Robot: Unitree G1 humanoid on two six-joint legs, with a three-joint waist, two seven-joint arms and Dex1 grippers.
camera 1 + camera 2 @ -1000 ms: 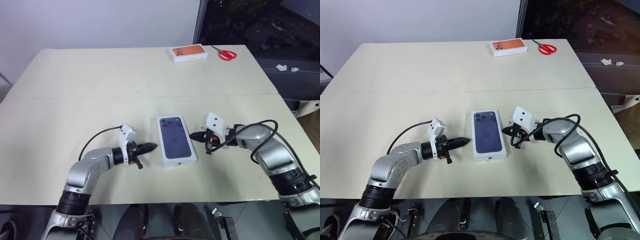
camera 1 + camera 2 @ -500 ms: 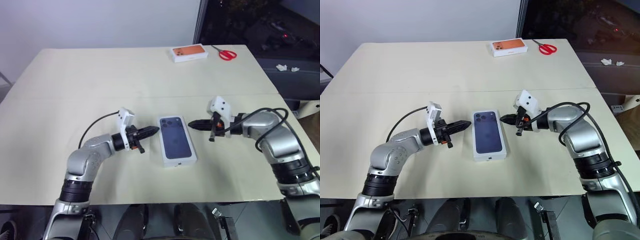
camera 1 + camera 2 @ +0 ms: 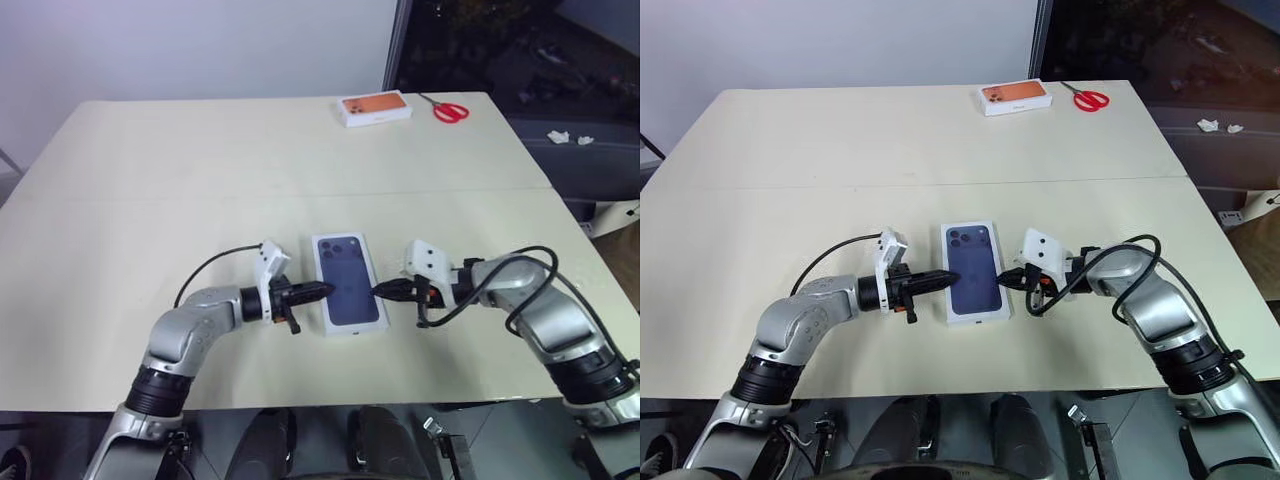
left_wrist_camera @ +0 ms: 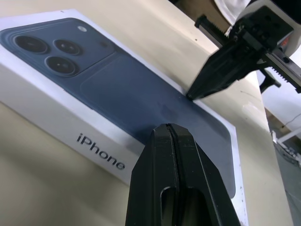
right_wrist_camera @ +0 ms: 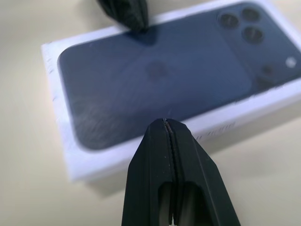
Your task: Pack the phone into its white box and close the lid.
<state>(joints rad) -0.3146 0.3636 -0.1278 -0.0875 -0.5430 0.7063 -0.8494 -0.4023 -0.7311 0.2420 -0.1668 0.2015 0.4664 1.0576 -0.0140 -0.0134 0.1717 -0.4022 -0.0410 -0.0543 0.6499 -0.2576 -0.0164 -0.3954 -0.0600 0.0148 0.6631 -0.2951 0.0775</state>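
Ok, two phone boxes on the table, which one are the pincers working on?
The closed box with the lid printed with a dark blue phone, near the table's front edge. Both shut pincers, left and right, flank it. The orange-topped box sits far back, beside the scissors.

Pale table point(image 3: 150, 170) bearing the lid-covered white box point(image 3: 346, 283), an orange-topped box point(image 3: 374, 108), apparently red scissors point(image 3: 449, 108).

There is one table point(image 3: 150, 170). On it are two boxes. One is a white box with the lid point(image 3: 348, 282) on, and the lid has a dark blue phone picture with three camera rings. The other is one orange-topped box point(image 3: 375, 107) at the far end. Beside that one lies one pair of red scissors point(image 3: 448, 107). Two robot hands are there: one left hand point(image 3: 322, 291) and one right hand point(image 3: 382, 290).
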